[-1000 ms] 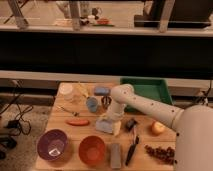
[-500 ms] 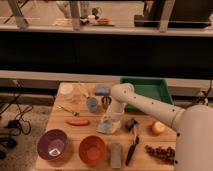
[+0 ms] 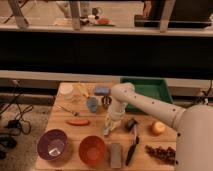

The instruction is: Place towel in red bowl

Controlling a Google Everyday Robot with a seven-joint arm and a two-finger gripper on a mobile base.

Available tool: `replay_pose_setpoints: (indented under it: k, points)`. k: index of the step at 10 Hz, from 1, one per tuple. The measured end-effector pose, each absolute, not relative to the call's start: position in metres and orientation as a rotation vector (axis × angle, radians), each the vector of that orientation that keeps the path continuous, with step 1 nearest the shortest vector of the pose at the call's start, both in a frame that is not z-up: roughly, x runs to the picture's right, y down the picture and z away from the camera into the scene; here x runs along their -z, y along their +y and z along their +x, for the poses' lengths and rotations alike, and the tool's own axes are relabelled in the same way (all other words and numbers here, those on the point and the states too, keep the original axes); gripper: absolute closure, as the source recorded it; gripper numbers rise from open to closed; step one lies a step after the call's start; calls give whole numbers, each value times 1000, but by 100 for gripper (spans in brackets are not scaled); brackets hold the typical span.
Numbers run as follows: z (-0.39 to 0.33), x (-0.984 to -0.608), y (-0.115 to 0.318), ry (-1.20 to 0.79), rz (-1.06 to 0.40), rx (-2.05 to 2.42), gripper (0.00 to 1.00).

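The towel [image 3: 110,126] is a pale grey-blue cloth hanging in a narrow bunch from my gripper [image 3: 115,115] near the middle of the wooden table. Its lower end is close to or touching the tabletop. The gripper points down from the white arm that reaches in from the right, and it is shut on the top of the towel. The red bowl [image 3: 92,149] stands empty near the front edge, to the left of and in front of the towel. The fingers are partly hidden by the cloth.
A purple bowl [image 3: 52,144] is left of the red bowl and a grey block [image 3: 116,154] is right of it. A black brush [image 3: 132,145], orange fruit [image 3: 158,128], grapes [image 3: 162,152], blue cup [image 3: 92,104], blue sponge [image 3: 102,91] and green tray [image 3: 150,90] surround the arm.
The towel has gone from a wider heap on the table to a narrow hanging bunch as my gripper rose slightly with it. The bowls have not moved.
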State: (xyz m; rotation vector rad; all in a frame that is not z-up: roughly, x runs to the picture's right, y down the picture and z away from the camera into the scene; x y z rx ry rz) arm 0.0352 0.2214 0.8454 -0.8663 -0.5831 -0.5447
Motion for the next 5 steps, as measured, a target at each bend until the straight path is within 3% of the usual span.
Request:
replay_pose_setpoints:
  k: [5]
  points:
    - [34,-846,218,-587,-847,543,92]
